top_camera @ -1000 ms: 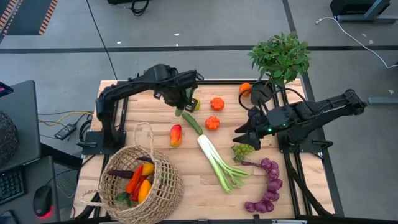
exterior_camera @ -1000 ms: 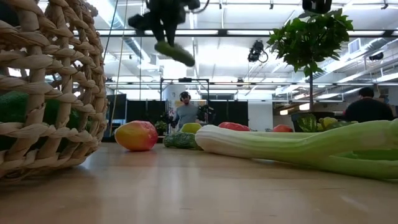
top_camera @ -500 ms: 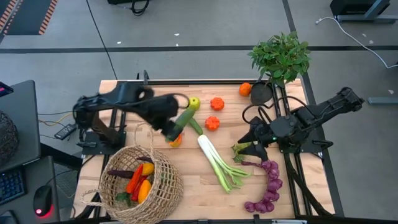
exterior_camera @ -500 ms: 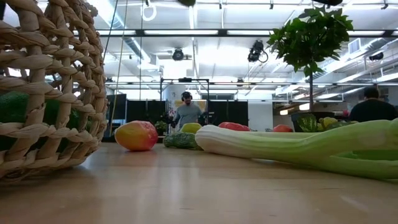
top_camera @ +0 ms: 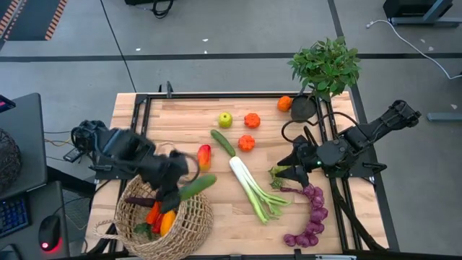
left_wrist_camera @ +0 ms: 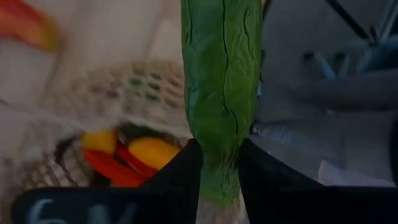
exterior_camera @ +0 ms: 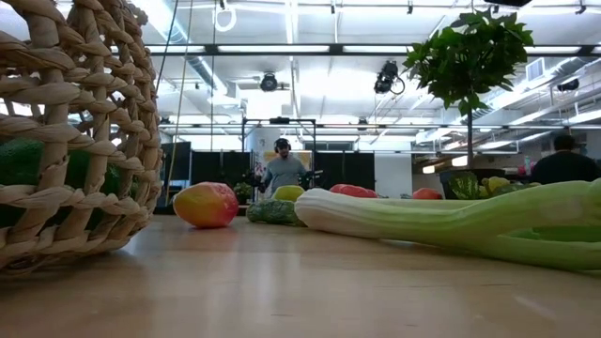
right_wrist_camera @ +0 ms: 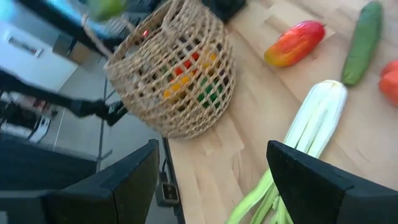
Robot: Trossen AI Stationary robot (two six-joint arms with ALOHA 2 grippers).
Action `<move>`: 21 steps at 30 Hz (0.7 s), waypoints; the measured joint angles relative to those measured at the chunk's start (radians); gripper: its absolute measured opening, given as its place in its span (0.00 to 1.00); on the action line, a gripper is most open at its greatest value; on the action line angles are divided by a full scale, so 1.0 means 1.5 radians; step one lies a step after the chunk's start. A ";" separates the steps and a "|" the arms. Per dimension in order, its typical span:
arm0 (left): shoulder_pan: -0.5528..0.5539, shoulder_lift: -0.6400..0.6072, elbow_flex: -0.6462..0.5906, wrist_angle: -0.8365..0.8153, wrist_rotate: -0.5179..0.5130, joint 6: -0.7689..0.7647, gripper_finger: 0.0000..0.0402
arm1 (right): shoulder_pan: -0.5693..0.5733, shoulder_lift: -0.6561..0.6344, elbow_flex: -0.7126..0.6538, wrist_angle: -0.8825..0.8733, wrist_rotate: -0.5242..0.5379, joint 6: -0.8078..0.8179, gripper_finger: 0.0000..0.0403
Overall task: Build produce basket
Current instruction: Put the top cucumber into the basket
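Note:
The tan wicker basket (top_camera: 189,220) stands at the table's near left with red, yellow and orange produce inside (left_wrist_camera: 134,155). My left gripper (top_camera: 177,195) hangs over its opening, shut on a green cucumber (top_camera: 198,185). My right gripper (top_camera: 286,170) is open above the green grapes (top_camera: 278,173) at mid right and touches nothing. The leek (top_camera: 253,189), a second cucumber (top_camera: 222,142), a red-yellow fruit (top_camera: 204,156), a green apple (top_camera: 225,119), two tomatoes (top_camera: 252,120) and purple onions (top_camera: 312,217) lie on the wood. My left gripper pinches one end of the cucumber (left_wrist_camera: 217,165) between its two fingers (left_wrist_camera: 180,180). The fingers slant down from the table's left. The rest of the cucumber sticks out past the fingertips toward the right, lifted clear above the basket's rim.
A potted leafy plant (top_camera: 326,66) and an orange (top_camera: 284,103) stand at the far right corner. In the low view the basket wall (exterior_camera: 66,131) fills the left, and the leek (exterior_camera: 451,221) lies across the right. People stand in the room beyond.
My left gripper has swung from the table's far middle toward the near left, rising and rolling, and has carried the cucumber clear of the table to above the basket. My right gripper has drifted a little toward the near edge, over the green grapes.

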 joint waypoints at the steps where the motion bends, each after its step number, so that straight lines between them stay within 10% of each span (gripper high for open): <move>1: -0.015 0.000 0.000 0.000 0.000 -0.012 0.23 | 0.001 0.000 0.000 0.000 0.012 0.013 0.74; 13: -0.232 -0.014 -0.020 0.001 -0.132 -0.172 0.23 | 0.018 0.053 -0.001 0.058 0.103 0.134 0.74; 21: -0.320 -0.141 -0.257 -0.001 -0.177 -0.395 0.30 | 0.046 0.157 -0.001 0.253 0.149 0.140 0.74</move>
